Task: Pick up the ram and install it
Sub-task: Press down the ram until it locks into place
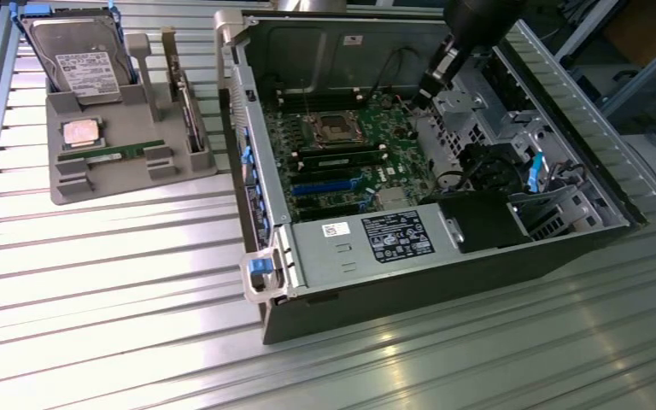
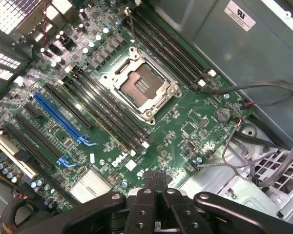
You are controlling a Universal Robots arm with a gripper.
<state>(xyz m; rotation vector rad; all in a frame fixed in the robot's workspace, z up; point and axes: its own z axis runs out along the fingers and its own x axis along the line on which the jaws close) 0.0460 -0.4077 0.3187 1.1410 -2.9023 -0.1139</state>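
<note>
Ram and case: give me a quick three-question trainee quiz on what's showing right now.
1. True or false: the ram lies on the grey tray, outside the computer case.
2. The gripper is above: A the hard drive, B the motherboard, C the power supply?
3. Fill in: the processor socket is ____ (empty or filled).
Key: 1 true; 2 B; 3 empty.

The table (image 1: 100,282) was ribbed, shiny bare metal. The computer case (image 1: 340,248) showed dull grey sheet metal, its motherboard (image 2: 185,122) glossy green board. The parts holder (image 1: 134,179) looked like matt grey plastic. The gripper (image 2: 155,181) was matt black.
</note>
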